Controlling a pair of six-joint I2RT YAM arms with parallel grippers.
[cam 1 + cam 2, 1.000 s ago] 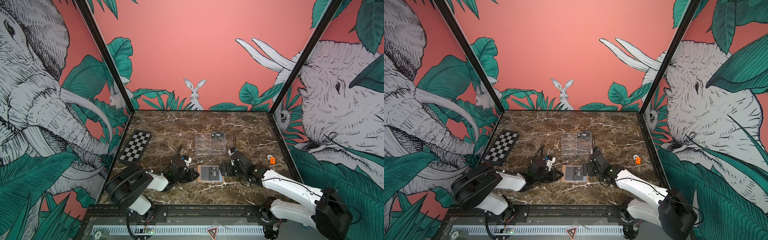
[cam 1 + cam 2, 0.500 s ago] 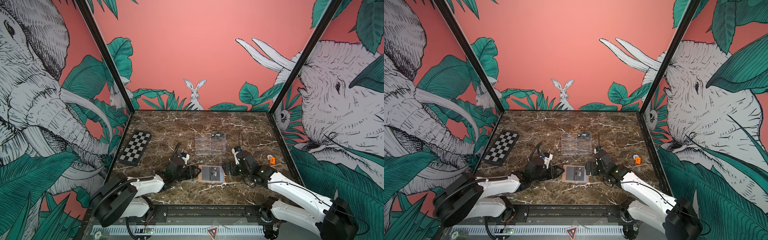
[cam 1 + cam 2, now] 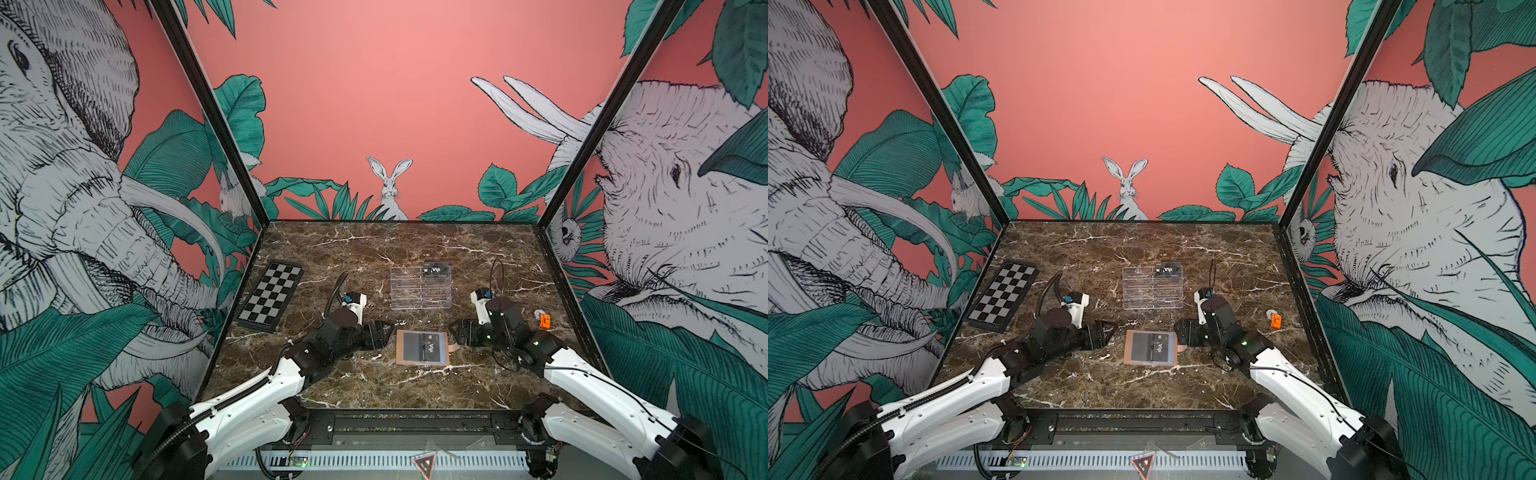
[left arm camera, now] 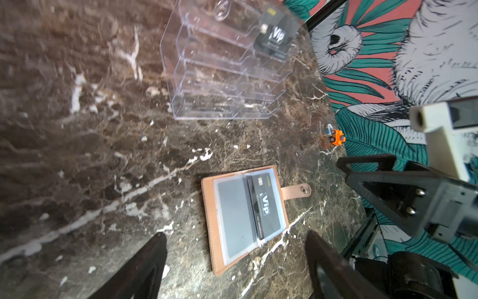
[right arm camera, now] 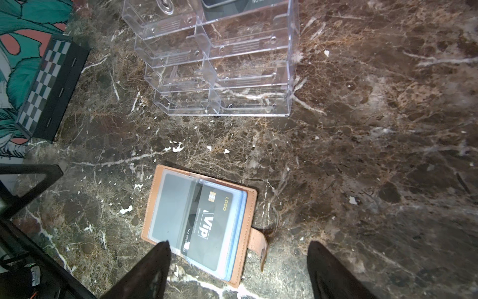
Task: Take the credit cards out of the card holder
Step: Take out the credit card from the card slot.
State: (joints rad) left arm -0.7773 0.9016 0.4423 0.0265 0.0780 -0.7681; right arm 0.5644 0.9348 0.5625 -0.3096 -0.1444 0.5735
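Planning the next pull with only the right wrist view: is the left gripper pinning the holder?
Observer: No. The left gripper is open, just beside the holder, with a gap between them in both top views.
Operator: Anything on my arm's far side to avoid?
Observer: A small orange toy lies on the table, to the right of the right gripper.
Operator: The stand's top is cut off here. Is it loaded?
Observer: One Vip card stands in the stand's rear tier, right-hand pocket.
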